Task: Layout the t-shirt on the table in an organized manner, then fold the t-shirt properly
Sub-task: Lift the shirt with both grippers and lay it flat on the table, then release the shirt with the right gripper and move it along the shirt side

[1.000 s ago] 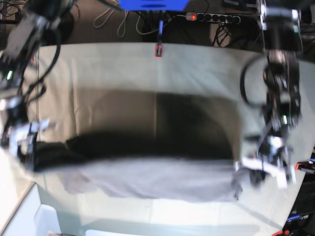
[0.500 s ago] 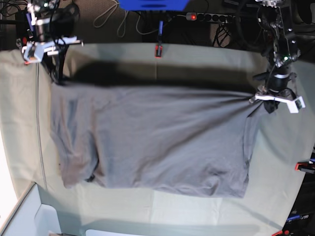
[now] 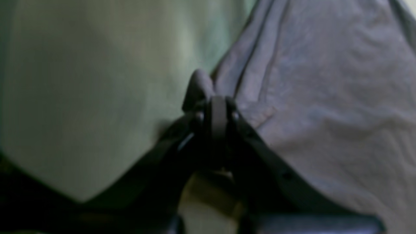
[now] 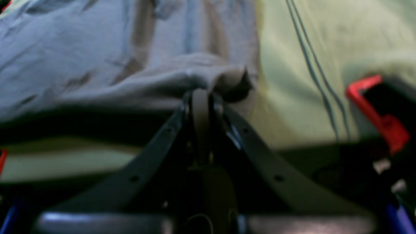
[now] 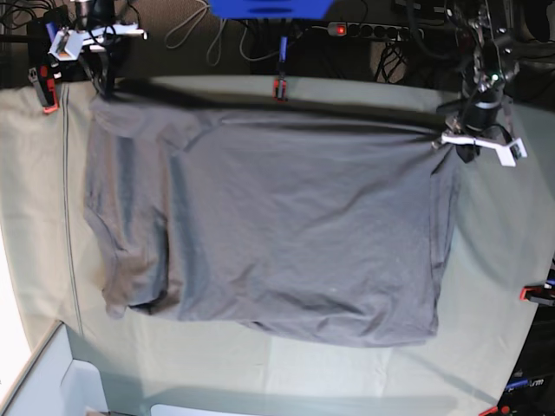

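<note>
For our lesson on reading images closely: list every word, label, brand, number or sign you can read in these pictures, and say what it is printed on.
None can be read.
t-shirt: plain grey, no print or label showing.
Cloth-covered table: no lettering.
Box at the table's right edge: marks too small and blurred to read.

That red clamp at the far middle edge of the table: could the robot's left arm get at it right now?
Probably not as things stand. The left pincer is shut on a corner of the t-shirt, so it is busy. The red clamp itself sits uncovered at the table edge, beyond the shirt.
</note>
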